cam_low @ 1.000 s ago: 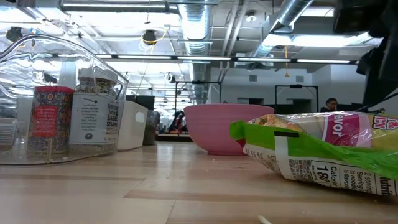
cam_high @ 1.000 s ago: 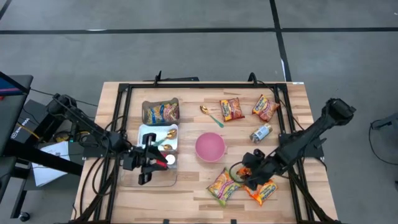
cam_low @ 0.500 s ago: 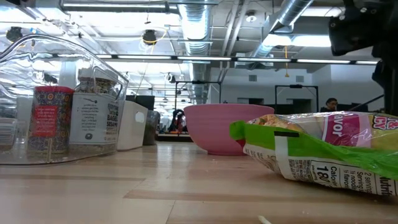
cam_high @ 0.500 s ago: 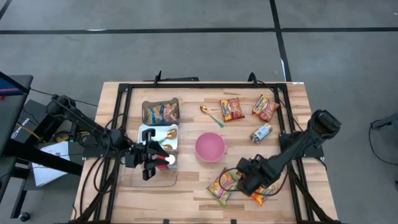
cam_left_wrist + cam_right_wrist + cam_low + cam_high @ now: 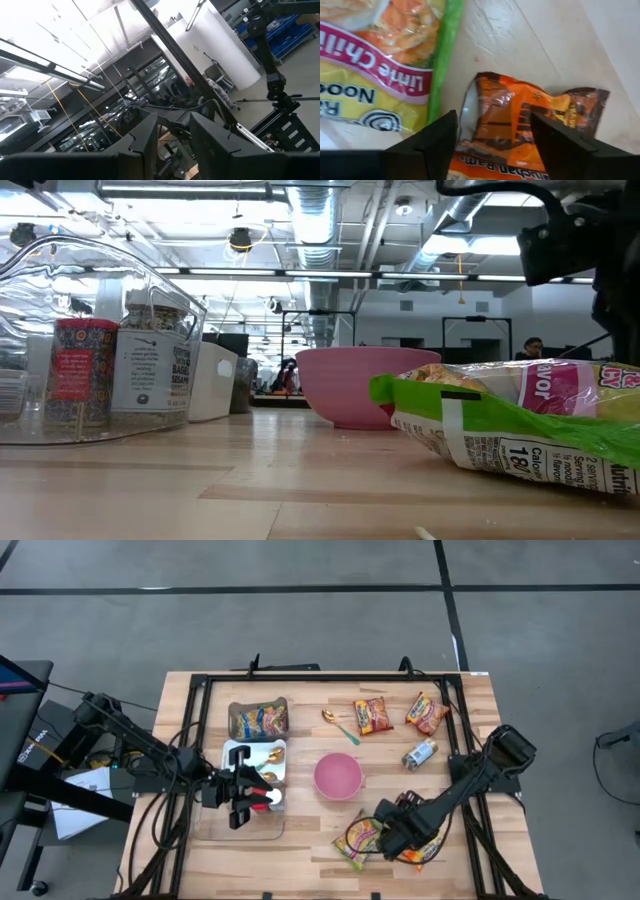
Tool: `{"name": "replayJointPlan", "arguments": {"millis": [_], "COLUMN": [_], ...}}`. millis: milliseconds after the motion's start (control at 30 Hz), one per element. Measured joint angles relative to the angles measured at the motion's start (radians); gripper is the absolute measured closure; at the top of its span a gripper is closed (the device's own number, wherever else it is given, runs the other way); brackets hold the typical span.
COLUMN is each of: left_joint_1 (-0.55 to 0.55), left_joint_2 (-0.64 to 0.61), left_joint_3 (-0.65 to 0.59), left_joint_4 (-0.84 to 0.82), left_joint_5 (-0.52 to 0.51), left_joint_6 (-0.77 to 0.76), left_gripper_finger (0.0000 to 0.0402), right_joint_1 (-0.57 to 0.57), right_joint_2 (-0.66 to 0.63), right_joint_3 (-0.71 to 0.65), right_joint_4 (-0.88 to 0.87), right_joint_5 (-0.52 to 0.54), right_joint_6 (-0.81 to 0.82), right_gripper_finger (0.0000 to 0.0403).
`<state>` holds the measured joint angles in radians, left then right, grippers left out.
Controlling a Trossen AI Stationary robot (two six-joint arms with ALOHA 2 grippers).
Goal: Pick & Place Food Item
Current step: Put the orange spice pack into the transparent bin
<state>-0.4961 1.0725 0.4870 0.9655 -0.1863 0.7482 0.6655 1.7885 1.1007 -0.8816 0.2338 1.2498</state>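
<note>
Straddling orange ramen packet (image 5: pixel 520 125) on tabletop (image 5: pixel 470 730), right tool (image 5: pixel 492 132) is held apart, poised for pickup; left tool (image 5: pixel 243 798) is partly open.

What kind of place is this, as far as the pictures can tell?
Probably a robotics lab or industrial workspace, not a kitchen. The wooden table stands on a bare grey floor, exposed ducts run along the ceiling, and food packets such as the ramen packet lie out as props.
</note>
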Motion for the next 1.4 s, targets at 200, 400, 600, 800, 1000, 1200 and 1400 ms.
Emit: {"name": "replayJointPlan", "arguments": {"millis": [200,400,600,800,1000,1200,1400], "left_joint_1": [0.0,0.0,0.0,0.0,0.004,0.083,0.159], "left_joint_2": [0.0,0.0,0.0,0.0,0.006,0.045,0.188], "left_joint_3": [0.0,0.0,0.0,0.0,0.0,0.0,0.044], "left_joint_4": [-0.002,-0.008,-0.039,-0.05,-0.051,0.004,0.143], "left_joint_5": [0.0,0.0,0.0,-0.008,0.005,0.325,0.417], "left_joint_6": [-0.005,-0.023,-0.023,-0.024,-0.069,-0.129,-0.21], "left_gripper_finger": [0.0296,0.0296,0.0295,0.0292,0.0287,0.0284,0.0283], "right_joint_1": [0.0,0.003,0.022,0.137,0.291,0.417,0.43], "right_joint_2": [-0.009,-0.008,-0.009,-0.009,-0.009,-0.01,-0.011], "right_joint_3": [0.0,0.0,0.005,0.127,0.323,0.501,0.592], "right_joint_4": [0.003,0.006,0.004,-0.096,-0.197,-0.131,0.103], "right_joint_5": [0.032,0.061,0.091,0.282,0.583,0.858,0.936], "right_joint_6": [0.006,0.007,0.04,0.112,0.065,-0.247,-0.684], "right_gripper_finger": [0.0249,0.0378,0.0388,0.0396,0.0398,0.04,0.0401]}}
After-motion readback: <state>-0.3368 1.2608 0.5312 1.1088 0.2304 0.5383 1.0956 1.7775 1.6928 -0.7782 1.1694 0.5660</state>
